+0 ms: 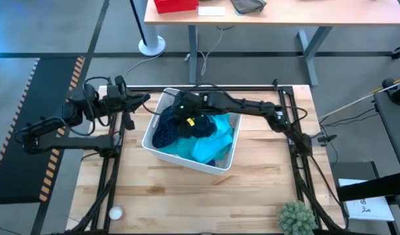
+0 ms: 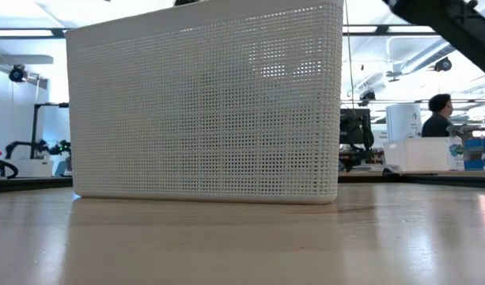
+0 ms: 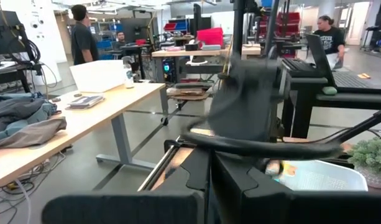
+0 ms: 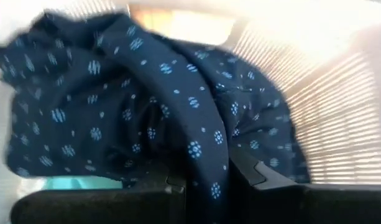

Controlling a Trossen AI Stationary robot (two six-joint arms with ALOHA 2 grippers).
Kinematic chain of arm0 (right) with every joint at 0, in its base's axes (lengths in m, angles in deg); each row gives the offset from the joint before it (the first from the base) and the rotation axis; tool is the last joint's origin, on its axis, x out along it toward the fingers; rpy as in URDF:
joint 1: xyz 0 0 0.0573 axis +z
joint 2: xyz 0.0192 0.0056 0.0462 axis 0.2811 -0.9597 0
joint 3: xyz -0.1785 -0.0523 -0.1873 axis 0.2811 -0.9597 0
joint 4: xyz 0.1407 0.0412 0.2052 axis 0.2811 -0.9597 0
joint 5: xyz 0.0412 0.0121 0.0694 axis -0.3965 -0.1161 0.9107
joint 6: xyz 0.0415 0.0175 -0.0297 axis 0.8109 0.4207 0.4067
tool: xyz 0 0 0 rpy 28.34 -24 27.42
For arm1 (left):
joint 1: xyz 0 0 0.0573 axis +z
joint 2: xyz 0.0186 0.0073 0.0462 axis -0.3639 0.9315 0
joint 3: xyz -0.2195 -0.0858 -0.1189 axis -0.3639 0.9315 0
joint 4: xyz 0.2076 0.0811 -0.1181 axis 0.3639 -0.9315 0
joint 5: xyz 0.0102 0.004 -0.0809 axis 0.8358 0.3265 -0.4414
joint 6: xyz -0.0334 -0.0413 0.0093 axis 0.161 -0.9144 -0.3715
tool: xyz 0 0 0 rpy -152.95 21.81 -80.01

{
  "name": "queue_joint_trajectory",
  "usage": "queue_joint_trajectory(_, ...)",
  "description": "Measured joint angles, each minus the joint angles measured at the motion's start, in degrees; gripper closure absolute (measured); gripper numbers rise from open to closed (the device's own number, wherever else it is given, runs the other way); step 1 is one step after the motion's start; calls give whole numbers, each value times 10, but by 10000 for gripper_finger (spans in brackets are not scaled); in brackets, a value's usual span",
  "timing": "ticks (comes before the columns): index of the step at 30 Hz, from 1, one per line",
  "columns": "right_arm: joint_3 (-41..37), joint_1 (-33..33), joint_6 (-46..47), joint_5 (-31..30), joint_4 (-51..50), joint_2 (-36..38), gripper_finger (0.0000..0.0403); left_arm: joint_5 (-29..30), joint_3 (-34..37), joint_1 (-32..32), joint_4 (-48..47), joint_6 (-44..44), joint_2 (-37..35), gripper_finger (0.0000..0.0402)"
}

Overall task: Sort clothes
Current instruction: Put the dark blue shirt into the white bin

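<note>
A white mesh basket (image 1: 162,151) stands mid-table and fills the low view (image 2: 202,111). Inside it lie a navy garment with small dots (image 1: 168,129) and a teal garment (image 1: 209,140). My right gripper (image 1: 183,104) reaches in from the table's right and slants down over the basket's far left part. It is shut on the navy dotted cloth (image 4: 134,93), which fills its wrist view. My left gripper (image 1: 142,99) is shut on nothing and hangs level beyond the basket's left side, clear of the clothes. My right gripper holds the navy dotted garment by a bunched fold (image 4: 206,158) that runs down between its two fingers. One layer or several, I cannot tell. The fingers slant down from the table's right side. The cloth lies slack and heaped ahead of them, inside the basket walls (image 4: 339,112).
A small white ball (image 1: 115,212) lies near the table's front left corner and a green plant (image 1: 297,219) at the front right. Bare wood shows in front of the basket. Beyond the table stand desks with cloth on them (image 3: 22,118), and people (image 3: 84,37).
</note>
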Motion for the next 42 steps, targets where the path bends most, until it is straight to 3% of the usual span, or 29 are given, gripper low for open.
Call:
queue_joint_trajectory(8,1,0,13,29,7,-77,366,-3,0,0,-16,0,-14,402)
queue_joint_trajectory(18,-1,0,22,20,-30,-56,228,-2,0,0,-23,1,-14,402)
queue_joint_trajectory(32,0,0,18,15,-27,44,117,-1,0,0,-20,2,-19,402)
queue_joint_trajectory(37,0,0,17,15,-60,72,146,0,0,0,-19,2,-25,402)
queue_joint_trajectory(42,1,0,6,15,-68,70,277,0,0,0,-20,2,-26,402)
